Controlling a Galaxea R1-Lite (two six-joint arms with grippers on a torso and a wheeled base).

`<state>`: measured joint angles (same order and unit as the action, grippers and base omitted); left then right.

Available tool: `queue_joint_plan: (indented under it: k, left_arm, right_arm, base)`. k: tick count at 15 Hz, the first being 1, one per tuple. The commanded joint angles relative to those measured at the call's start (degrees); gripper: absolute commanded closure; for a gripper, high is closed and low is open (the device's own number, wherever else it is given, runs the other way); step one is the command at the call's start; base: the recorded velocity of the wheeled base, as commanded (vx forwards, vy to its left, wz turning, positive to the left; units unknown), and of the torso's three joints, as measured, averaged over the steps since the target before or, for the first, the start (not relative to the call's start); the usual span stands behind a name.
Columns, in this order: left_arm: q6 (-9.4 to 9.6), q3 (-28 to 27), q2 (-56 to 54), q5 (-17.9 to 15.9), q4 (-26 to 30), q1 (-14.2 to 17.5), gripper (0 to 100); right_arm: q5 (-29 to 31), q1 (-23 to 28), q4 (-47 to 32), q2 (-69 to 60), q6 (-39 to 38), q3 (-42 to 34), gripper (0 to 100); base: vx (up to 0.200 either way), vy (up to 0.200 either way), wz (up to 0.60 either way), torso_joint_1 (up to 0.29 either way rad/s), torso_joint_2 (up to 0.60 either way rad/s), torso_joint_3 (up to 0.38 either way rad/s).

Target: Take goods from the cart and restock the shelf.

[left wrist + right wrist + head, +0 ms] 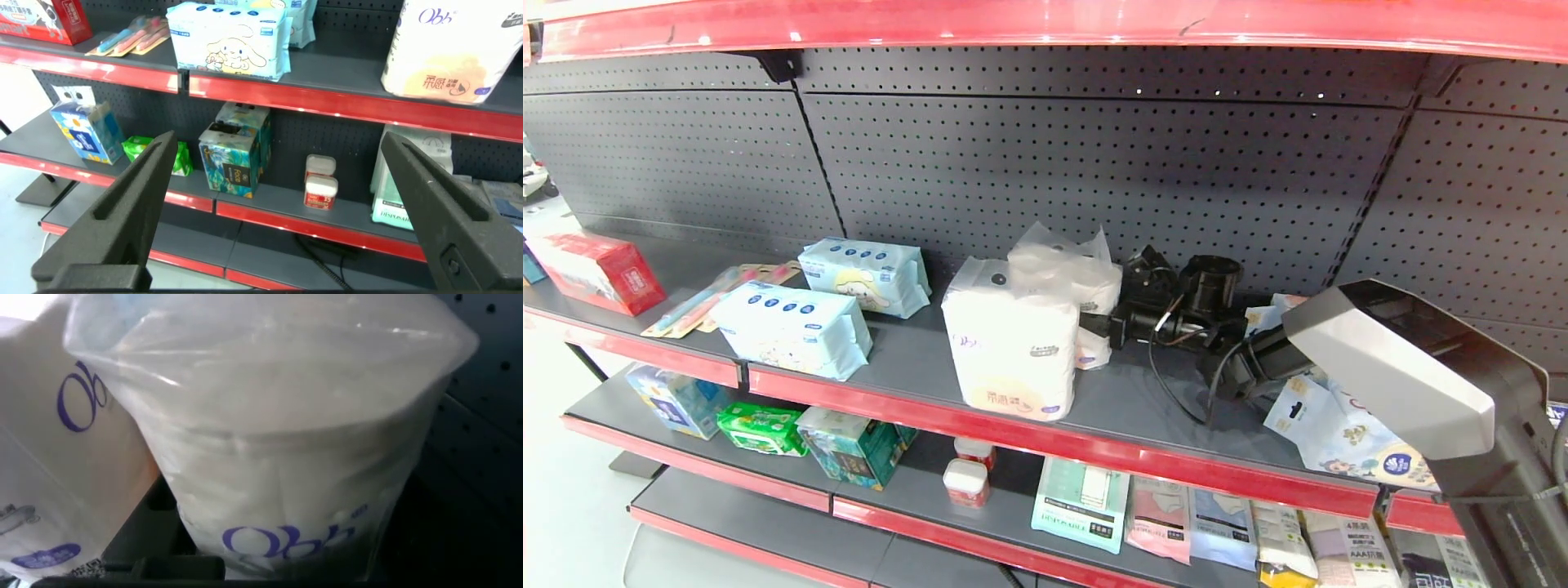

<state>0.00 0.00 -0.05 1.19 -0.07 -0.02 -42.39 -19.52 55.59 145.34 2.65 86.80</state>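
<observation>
Two white paper-roll packs stand mid-shelf. The front pack [1011, 347] is upright near the red shelf edge [1045, 441]. The rear pack [1066, 273], in loose clear wrap, stands just behind it. My right gripper [1097, 325] reaches in from the right and is shut on the rear pack's lower side. Up close in the right wrist view, the held pack [286, 457] has the front pack [57, 457] touching it. My left gripper [278, 212] hangs open and holds nothing, in front of the lower shelves and below the front pack [445, 49].
Two blue tissue packs [792, 327] [866, 276], toothbrush cards [711, 298] and a red box [596, 269] lie to the left. Flat pouches [1339, 433] lie under my right arm. The lower shelf holds a teal box [237, 151] and small jars [320, 181].
</observation>
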Motion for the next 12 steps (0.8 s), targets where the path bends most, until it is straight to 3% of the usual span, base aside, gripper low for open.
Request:
queue_joint_plan:
  k: [1, 12]
  left_arm:
    - [0.0, 0.0, 0.05, 0.04, -0.01, 0.02, 0]
    - [0.0, 0.0, 0.05, 0.04, -0.01, 0.02, 0]
  right_arm:
    - [-0.86, -0.17, 0.05, 0.65, -0.1, 0.65, 100]
    - [-2.0, -0.61, 0.13, 1.88, -1.5, 3.2, 100]
  base:
    - [0.0, 0.0, 0.0, 0.0, 0.0, 0.0]
    - [0.0, 0.0, 0.0, 0.0, 0.0, 0.0]
